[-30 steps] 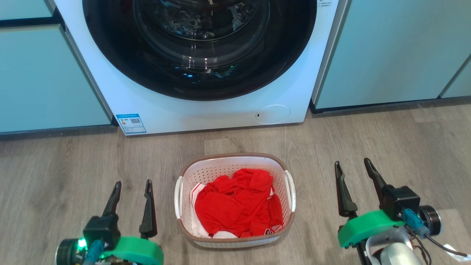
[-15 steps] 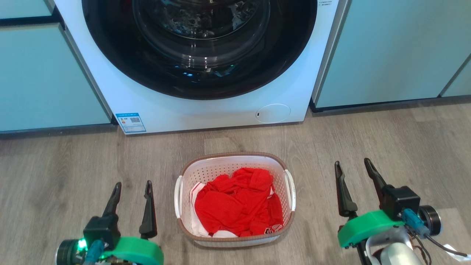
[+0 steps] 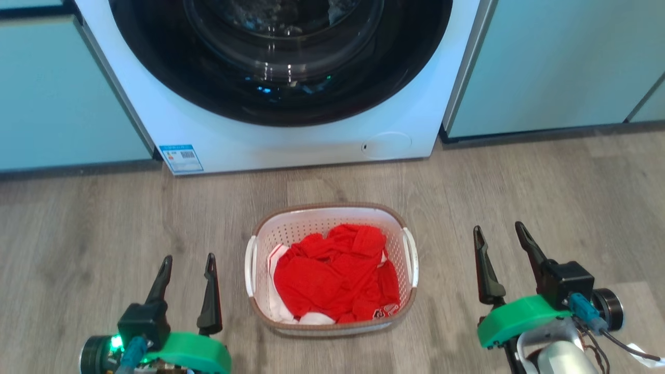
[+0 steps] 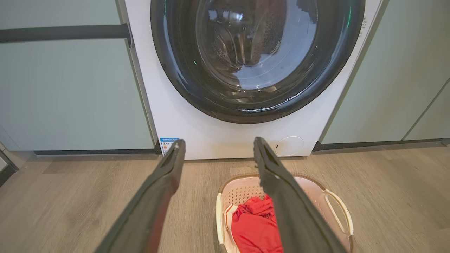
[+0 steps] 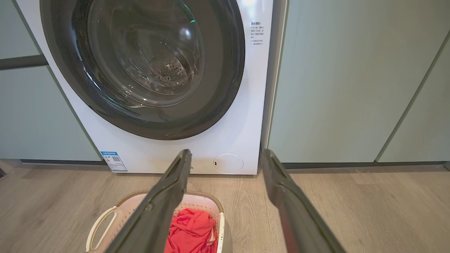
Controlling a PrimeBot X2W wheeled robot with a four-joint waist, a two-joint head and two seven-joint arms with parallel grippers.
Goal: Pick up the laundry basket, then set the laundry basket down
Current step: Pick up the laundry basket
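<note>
I'm holding left pincer (image 3: 188,257) and right pincer (image 3: 497,227) both spread apart, flanking the laundry basket (image 3: 330,206) sitting on the floor (image 3: 519,182) at my 12 o'clock, so I'm aiming level at its side handles (image 3: 250,265) at 9 and 3 o'clock.

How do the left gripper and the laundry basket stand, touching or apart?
Apart. In the head view, bare floor lies between the left gripper, jaws open, and the laundry basket with its left handle.

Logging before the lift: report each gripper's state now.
Left gripper: open, jaws apart, holding nothing.
Right gripper: open, jaws apart, holding nothing.
</note>
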